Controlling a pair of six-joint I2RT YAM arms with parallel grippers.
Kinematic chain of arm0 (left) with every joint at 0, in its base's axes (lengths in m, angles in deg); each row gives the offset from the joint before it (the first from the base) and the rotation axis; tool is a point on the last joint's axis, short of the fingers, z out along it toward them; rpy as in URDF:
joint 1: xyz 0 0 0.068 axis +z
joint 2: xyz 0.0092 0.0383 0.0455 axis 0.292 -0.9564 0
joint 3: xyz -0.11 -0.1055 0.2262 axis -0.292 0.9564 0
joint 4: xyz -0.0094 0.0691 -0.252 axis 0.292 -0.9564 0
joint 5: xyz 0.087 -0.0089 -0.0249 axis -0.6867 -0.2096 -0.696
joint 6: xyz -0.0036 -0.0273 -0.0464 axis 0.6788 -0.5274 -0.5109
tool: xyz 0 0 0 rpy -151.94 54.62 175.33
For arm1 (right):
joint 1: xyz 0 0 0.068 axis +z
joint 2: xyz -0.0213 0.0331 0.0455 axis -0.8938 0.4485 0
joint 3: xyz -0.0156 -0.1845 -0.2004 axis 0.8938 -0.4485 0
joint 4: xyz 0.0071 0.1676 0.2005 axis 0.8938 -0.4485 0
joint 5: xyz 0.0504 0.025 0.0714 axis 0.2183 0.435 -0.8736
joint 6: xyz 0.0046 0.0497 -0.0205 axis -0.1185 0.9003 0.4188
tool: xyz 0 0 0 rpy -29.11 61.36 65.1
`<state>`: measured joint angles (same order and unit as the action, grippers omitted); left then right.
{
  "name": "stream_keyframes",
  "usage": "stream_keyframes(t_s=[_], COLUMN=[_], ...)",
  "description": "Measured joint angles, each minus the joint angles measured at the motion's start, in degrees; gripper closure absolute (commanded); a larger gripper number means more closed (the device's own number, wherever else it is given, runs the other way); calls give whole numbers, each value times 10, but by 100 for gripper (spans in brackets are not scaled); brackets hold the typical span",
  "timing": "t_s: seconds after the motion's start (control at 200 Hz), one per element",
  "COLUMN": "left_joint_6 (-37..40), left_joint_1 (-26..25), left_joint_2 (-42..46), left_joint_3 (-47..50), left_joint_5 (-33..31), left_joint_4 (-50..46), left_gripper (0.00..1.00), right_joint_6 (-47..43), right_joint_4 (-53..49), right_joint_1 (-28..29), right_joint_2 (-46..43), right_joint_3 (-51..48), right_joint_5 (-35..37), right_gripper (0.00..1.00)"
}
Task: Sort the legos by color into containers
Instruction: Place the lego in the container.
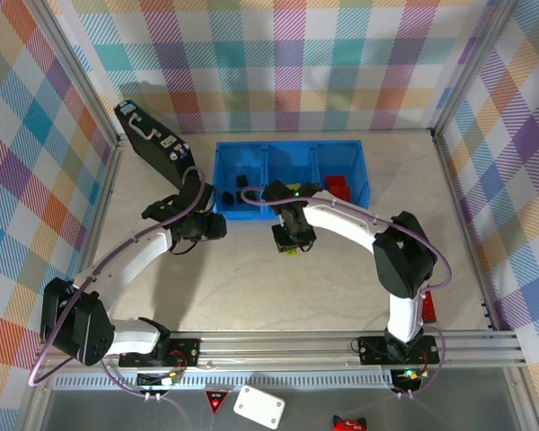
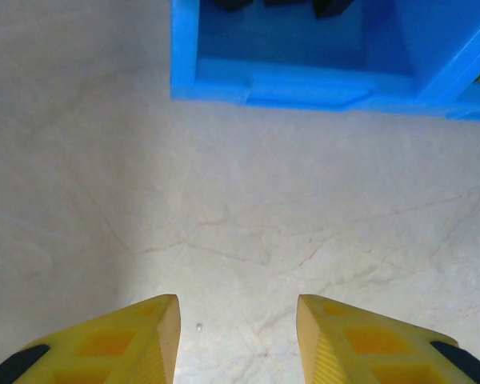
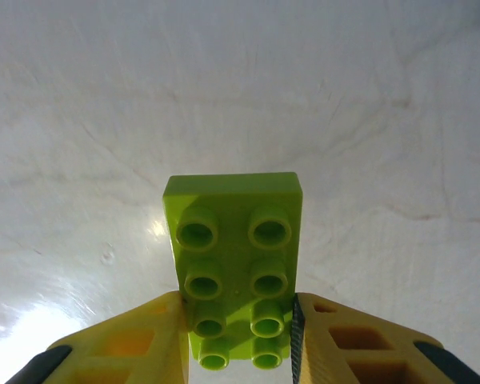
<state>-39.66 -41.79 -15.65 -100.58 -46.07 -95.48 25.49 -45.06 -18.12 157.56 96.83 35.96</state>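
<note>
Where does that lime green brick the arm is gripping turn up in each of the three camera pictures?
Top external: the lime brick peeks out under the right gripper, just in front of the blue tray.
Right wrist: lower centre, studs facing the camera, pinched between the yellow fingers.
Left wrist: this camera faces the tray's near wall and bare table.
Shared landmark: the pale marbled table.
</note>
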Motion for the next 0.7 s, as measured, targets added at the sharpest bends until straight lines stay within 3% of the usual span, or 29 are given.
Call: stream_keyframes(t_s=[0.705], left_joint_6=[-29], left_joint_1=[0], left_joint_2=[93], left_joint_3=[65], left_joint_5=[3], left_joint_4=[-11], left_gripper=[57], right_joint_6=[-28], right_joint_4=[-92], right_joint_1=[-136], right_joint_2=[217], right_joint_3=[422], right_joint_5=[-3], right_gripper=[65])
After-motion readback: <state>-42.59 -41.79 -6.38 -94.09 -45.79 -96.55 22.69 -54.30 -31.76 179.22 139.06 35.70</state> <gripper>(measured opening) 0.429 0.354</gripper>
